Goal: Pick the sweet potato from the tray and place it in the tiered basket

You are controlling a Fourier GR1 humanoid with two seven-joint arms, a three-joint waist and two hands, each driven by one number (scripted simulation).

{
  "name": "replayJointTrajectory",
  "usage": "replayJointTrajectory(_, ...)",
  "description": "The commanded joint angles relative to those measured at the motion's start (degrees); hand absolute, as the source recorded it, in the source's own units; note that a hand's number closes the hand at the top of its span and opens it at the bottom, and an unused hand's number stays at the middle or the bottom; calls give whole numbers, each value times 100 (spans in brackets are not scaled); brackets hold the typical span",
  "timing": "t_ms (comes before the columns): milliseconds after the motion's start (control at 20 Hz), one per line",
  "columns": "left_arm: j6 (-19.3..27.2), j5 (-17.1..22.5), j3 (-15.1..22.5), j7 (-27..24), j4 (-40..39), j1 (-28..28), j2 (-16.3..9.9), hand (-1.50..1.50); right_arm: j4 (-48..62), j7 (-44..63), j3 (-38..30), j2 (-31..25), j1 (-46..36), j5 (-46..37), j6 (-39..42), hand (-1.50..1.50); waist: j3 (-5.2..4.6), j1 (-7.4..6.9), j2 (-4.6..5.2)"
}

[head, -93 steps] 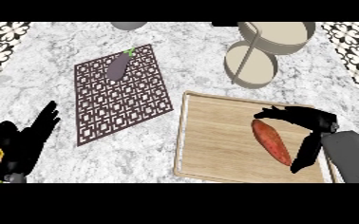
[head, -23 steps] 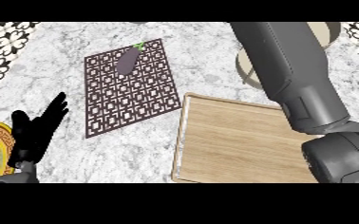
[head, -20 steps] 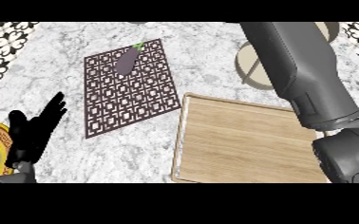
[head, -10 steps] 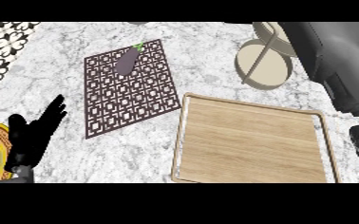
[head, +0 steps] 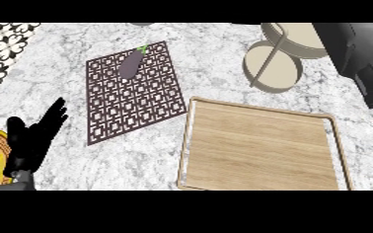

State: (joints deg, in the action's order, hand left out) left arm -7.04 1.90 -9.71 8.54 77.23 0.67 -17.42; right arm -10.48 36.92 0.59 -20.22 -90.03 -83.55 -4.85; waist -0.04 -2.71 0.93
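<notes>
The sweet potato shows nowhere; the wooden tray (head: 258,150) lies bare on the worktop (head: 218,64). A grey forearm (head: 348,49), cut off at the right edge, hides part of the tiered basket (head: 280,59); its hand is unseen. The left hand (head: 33,140) rests, fingers straight, at lower left.

Counter (head: 218,59): white marble with grey veining. Mat (head: 134,96): dark brown, open geometric lattice pattern showing pale through the gaps. Eggplant (head: 130,64): dull purple, green stem. Tray (head: 191,143): light wood grain, paler rim. Tiered basket (head: 273,71): cream-beige. Left hand (head: 33,140): black. Patch at far left edge, possibly tile: black-and-white floral motif. Right forearm (head: 350,49): dark grey.
</notes>
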Motion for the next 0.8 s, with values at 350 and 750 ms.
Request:
replayJointTrajectory(350, 50, -9, -18, 225, 113, 141, 3, 0, 657, 959, -846, -263, 163, 770, 1220, -150, 4, -2, 4)
replayJointTrajectory(750, -110, 80, -142, 80, 174, -90, -69, 0, -21, 1032, -1065, -338, 692, 1024, 154, -150, 6, 37, -16)
